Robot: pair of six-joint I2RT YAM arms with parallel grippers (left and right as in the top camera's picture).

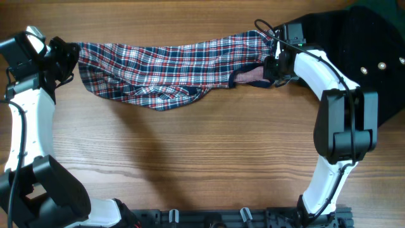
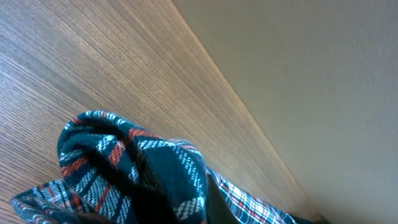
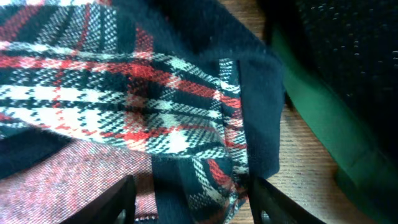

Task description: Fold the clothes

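Left gripper (image 1: 71, 54) clamped on the plaid garment (image 1: 171, 66), right gripper still closing on it (spread between them, over the table (image 1: 190, 152))

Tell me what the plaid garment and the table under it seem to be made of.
The red, white and navy plaid garment: woven cloth, probably cotton, matte; crossing threads show close up. The brown table: wood or wood-look laminate, smooth; straight grain lines show.
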